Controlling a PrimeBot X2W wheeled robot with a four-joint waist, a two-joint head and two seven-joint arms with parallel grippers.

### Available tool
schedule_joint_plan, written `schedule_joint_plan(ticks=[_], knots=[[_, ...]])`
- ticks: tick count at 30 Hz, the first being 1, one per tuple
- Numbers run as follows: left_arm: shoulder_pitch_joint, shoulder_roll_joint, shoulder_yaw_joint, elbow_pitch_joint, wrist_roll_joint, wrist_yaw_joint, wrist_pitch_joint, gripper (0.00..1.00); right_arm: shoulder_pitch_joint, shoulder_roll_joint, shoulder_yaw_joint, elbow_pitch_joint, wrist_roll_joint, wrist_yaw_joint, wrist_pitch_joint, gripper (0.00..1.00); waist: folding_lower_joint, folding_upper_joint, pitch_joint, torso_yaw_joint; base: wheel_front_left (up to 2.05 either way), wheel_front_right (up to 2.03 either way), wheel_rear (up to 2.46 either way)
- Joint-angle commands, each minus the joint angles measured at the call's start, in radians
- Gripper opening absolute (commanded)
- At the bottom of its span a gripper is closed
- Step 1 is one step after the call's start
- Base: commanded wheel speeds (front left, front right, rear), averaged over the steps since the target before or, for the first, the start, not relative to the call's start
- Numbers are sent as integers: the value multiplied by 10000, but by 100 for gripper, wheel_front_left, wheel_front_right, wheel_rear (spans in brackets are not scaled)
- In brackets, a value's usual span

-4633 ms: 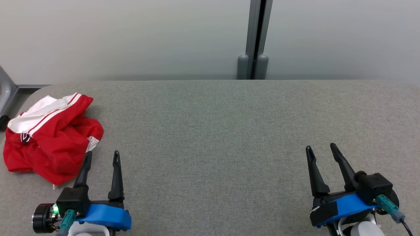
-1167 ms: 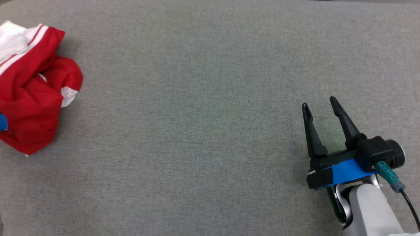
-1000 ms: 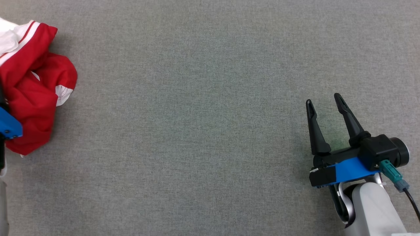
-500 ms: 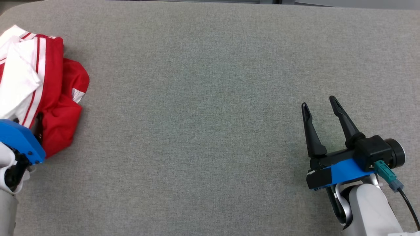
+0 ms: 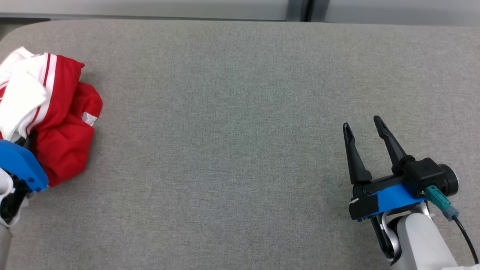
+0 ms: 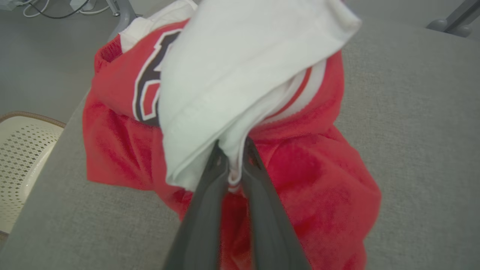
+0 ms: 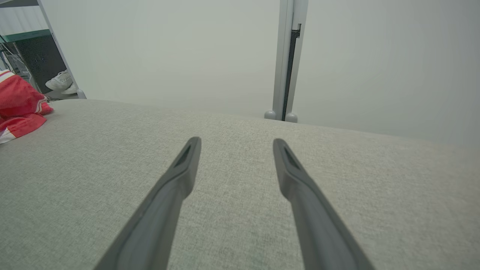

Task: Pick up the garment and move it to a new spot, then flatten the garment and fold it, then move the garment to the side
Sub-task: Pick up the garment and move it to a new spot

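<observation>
The left claw (image 6: 234, 150) is clenched on a white fold of the garment (image 6: 311, 187). The garment's red bulk bunches around and beyond the claw's tips, at the bench (image 6: 412, 112) edge. The right claw (image 5: 361, 123) is released, fingers spread over the bench, well apart from the garment.

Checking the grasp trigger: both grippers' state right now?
Left gripper: shut on the garment, pinching its white fabric.
Right gripper: open, holding nothing.

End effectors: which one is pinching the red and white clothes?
The left end effector, shut on the garment; the right end effector stands open, away from it.
</observation>
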Motion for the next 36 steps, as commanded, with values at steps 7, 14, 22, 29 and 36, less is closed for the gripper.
schedule_joint_plan(ticks=[7, 14, 22, 29, 36], knots=[[-587, 645, -115, -818, 539, 82, -1724, 0, 166, -42, 169, 258, 418, 1, -167, 100, 1, 0, -647, -110, 0, 0, 0], [-1058, 968, -83, -2105, 1118, 550, -2499, 0, 276, -40, 300, 494, 830, 1, -209, 100, 1, 0, -1201, -468, 0, 0, 0], [-1651, 1048, -134, -4315, 1415, 768, -2622, 0, 353, -40, 397, 326, 1293, 1, -223, 100, 1, 0, -1415, -1394, 0, 0, 0], [-2380, 869, -499, -6027, 1749, 892, -2299, 0, 381, -39, 647, 143, 1779, 1, -223, 100, 1, 0, -1366, -2538, 0, 0, 0], [-2970, 254, -1123, -6531, 1966, 803, -2125, 0, 363, -39, 991, -6, 2215, 1, -220, 100, 1, 0, -1174, -3596, 0, 0, 0]])
